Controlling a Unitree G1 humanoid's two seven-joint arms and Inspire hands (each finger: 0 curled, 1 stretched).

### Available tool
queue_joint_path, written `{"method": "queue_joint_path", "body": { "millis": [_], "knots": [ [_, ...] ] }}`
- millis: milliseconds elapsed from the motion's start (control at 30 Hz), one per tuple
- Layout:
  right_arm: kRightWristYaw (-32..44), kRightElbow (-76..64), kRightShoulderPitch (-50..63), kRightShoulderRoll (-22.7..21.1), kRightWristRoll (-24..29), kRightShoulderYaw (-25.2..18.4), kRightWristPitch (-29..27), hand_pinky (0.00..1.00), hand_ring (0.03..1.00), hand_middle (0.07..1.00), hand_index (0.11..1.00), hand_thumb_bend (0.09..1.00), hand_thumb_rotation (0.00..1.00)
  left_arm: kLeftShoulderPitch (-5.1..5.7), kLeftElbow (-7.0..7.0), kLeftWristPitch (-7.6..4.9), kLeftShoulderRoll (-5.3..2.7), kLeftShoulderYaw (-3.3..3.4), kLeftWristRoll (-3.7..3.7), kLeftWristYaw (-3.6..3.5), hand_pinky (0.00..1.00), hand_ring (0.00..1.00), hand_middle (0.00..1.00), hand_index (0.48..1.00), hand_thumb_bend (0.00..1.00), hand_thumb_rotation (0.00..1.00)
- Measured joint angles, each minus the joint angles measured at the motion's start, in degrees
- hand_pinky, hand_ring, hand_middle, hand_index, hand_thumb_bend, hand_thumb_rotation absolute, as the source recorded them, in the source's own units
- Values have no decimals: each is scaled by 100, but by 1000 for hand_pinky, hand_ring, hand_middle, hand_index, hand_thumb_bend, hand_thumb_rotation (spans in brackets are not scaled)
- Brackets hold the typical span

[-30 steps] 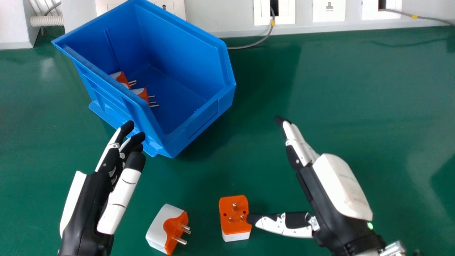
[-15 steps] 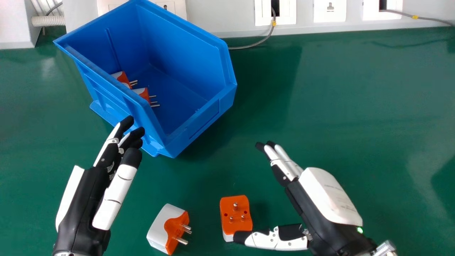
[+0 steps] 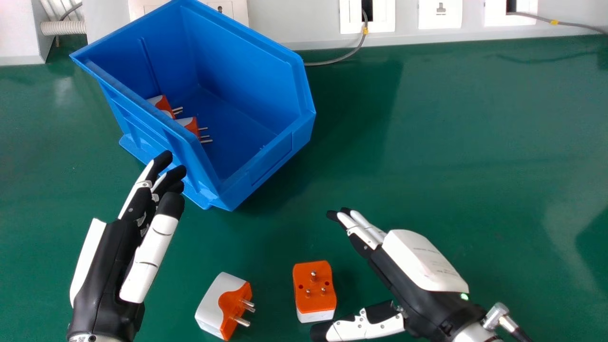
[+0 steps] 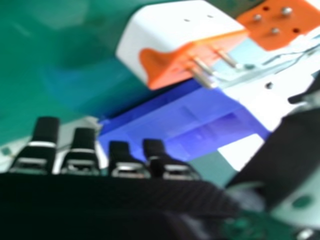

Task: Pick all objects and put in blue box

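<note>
My left hand [image 3: 109,266] is over the table's left side, fingers extended toward the blue box [image 3: 247,175]. My right hand [image 3: 413,280] has straight fingers and holds nothing; its thumb lies just below the upright orange-and-white adapter [image 3: 314,289]. A second adapter [image 3: 216,304], lying on its side with pins pointing right, is between the hands. Two more adapters [image 3: 164,105] rest inside the box along its left wall. In the right hand view, fingertips of my right hand [image 4: 82,155] show, with the lying adapter [image 4: 175,40] and the upright adapter [image 4: 280,22] beyond.
The green table [image 3: 451,142] extends widely to the right. A white panel with sockets [image 3: 439,14] runs along the back, and a grey cable [image 3: 332,61] lies near the box's right side. A ribbed hose [image 3: 61,28] is at the back left.
My right hand has moved down and left, its thumb shifting from the upright adapter's right side to just below it. My left hand has drifted slightly left. The adapters have stayed put.
</note>
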Motion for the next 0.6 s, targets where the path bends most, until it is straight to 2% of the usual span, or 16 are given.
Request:
{"method": "queue_joint_path", "body": {
  "millis": [200, 367, 600],
  "knots": [
    [90, 328, -318, -31, -118, 114, 12, 880, 945, 975, 940, 758, 481, -28, -66, 11, 2, 55, -6, 1, 880, 914, 914, 936, 745, 895],
    [75, 582, -490, -113, -214, 210, -54, 876, 933, 962, 928, 767, 466, -47, -69, 33, 2, 63, -6, 2, 879, 913, 913, 935, 746, 895],
    [28, 821, -667, -143, -280, 315, -162, 859, 918, 947, 909, 778, 434, -89, -105, 134, 2, 70, -6, 3, 886, 913, 913, 935, 743, 896]
  ]
}}
